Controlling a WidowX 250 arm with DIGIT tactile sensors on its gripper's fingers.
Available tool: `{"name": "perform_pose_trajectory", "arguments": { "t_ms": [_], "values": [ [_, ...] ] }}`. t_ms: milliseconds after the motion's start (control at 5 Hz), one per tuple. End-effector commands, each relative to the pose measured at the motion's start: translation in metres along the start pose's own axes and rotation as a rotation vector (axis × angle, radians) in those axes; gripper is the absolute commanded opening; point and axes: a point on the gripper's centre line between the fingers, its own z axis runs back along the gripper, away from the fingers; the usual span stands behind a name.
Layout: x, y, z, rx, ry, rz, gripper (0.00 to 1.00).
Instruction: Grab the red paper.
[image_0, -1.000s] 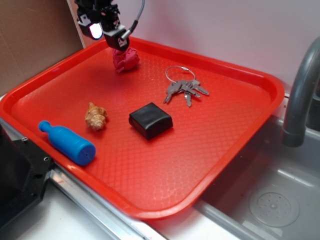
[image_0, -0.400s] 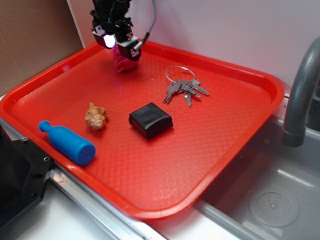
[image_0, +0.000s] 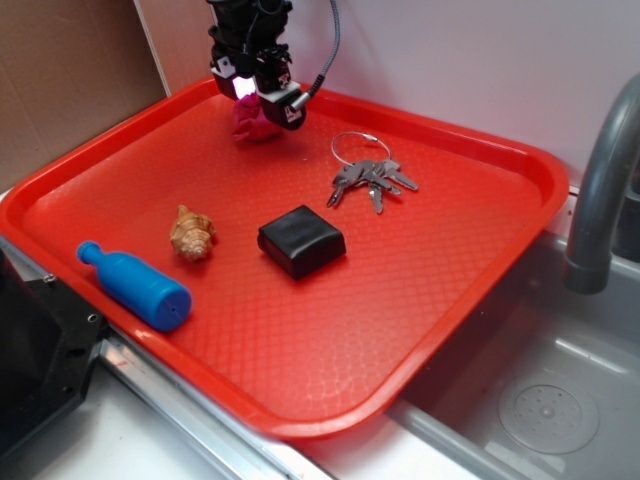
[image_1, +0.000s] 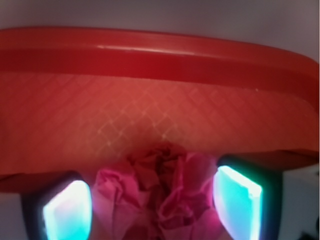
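Approach looks done; grasp not yet made. The gripper (image_0: 262, 95) sits low over the far left part of the red tray (image_0: 440, 290), right on top of the red paper (image_0: 252, 122). In the wrist view the gripper (image_1: 152, 202) has its two fingers (image_1: 67, 210) spread wide, one on each side of the red paper (image_1: 160, 190), with no clear gap between either pad and the wad. So the jaws are open and straddling the target, though whether they touch it I cannot tell (the bottom edge of the wrist view cuts off the lowest part of the paper).

Left to do, by my reading: close on the wad and lift it clear of the tray. Whether the fingers are low enough for a full bite cannot be told from these views.

The paper itself: small crumpled lump, crimson going pinkish under the glow from the pads, deeply creased with folds running toward a dark hollow at the centre. It lies on the tray floor near the far rim, well apart from the keys (image_0: 368, 178), the black box (image_0: 300, 241), the seashell (image_0: 192, 233) and the blue bottle (image_0: 135, 284). Looks soft; likely to compress when squeezed.
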Motion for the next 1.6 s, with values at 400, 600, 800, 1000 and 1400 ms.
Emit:
{"name": "perform_pose_trajectory", "arguments": {
  "t_ms": [400, 600, 800, 1000, 1400],
  "values": [
    [-0.019, -0.005, -0.008, -0.002, 0.006, -0.055, 0.0],
    [-0.03, -0.002, -0.014, 0.007, 0.029, -0.058, 0.0],
    [-0.044, 0.002, -0.013, 0.022, 0.034, -0.059, 0.0],
    [-0.051, 0.002, -0.002, 0.039, 0.027, -0.059, 0.0],
    [-0.03, -0.044, 0.085, -0.003, -0.075, 0.001, 0.0]
  ]
}}
